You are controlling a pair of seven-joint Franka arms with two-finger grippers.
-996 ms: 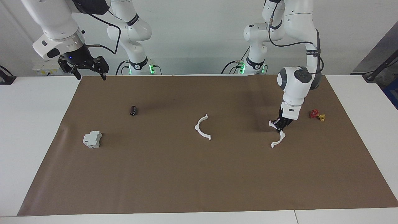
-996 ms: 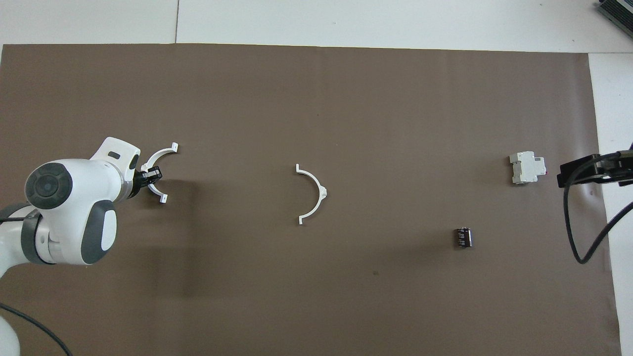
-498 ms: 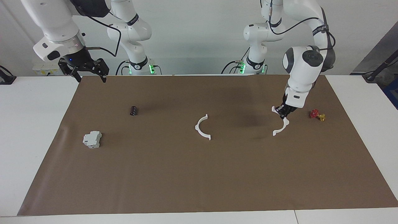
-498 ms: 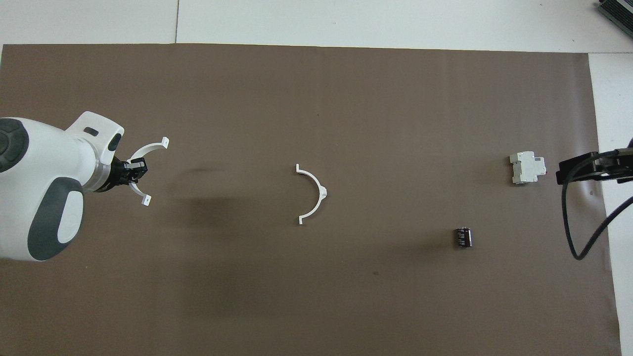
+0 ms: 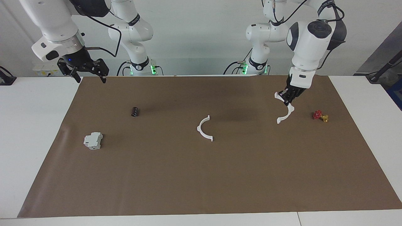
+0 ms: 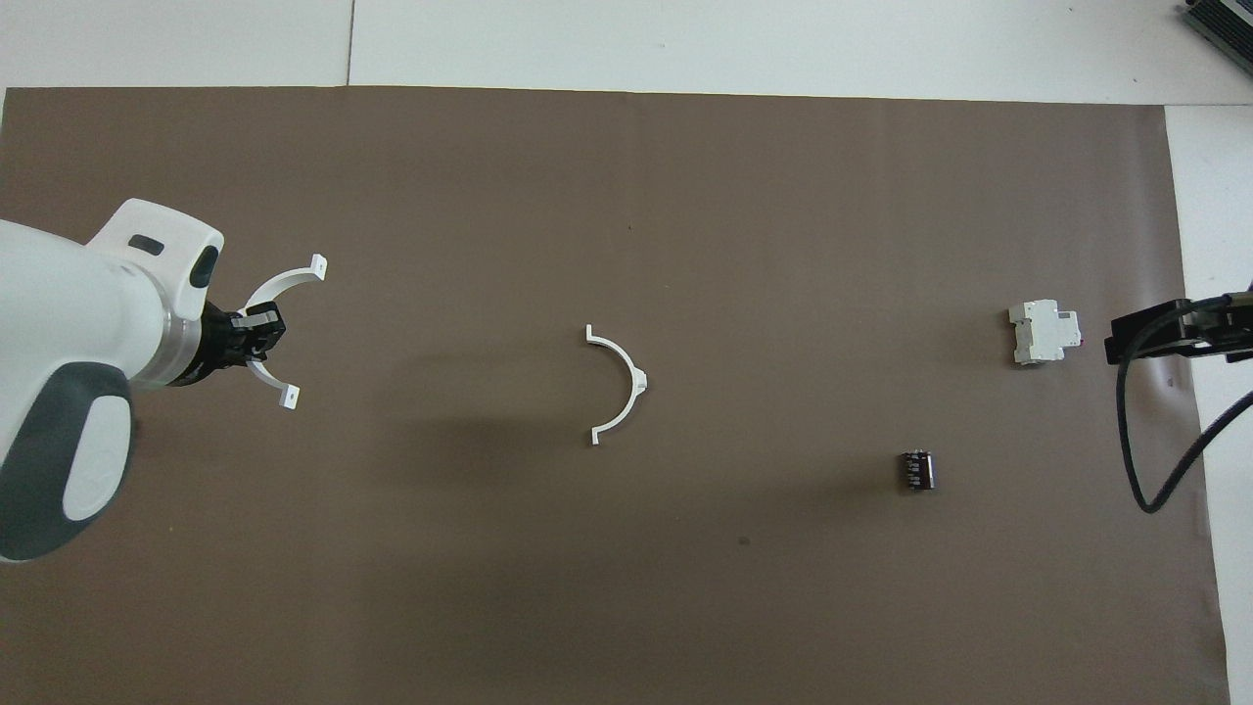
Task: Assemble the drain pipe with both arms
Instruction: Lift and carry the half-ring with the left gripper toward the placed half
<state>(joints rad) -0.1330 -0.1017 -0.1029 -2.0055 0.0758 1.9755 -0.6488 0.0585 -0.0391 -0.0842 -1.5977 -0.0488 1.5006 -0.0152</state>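
Note:
One white half-ring point(image 5: 199, 129) of the drain pipe lies on the brown mat near its middle, also seen from overhead point(image 6: 636, 384). My left gripper point(image 5: 287, 99) is shut on the other half-ring point(image 5: 285, 118) and holds it in the air over the mat toward the left arm's end. In the overhead view the left gripper point(image 6: 256, 329) grips this half-ring point(image 6: 279, 282) at the middle of its arc, with both tabbed ends free. My right gripper point(image 5: 90, 77) is open and empty, waiting above the mat's corner near its base point(image 6: 1136, 338).
A grey boxy block point(image 5: 93, 140) point(image 6: 1044, 333) and a small black cylinder point(image 5: 135, 111) point(image 6: 917, 470) lie toward the right arm's end. A red-and-yellow valve point(image 5: 320, 115) lies beside the held half-ring, hidden under the left arm in the overhead view.
My left gripper has risen from the mat with the half-ring in it. The other half-ring has not moved. The right gripper has barely shifted.

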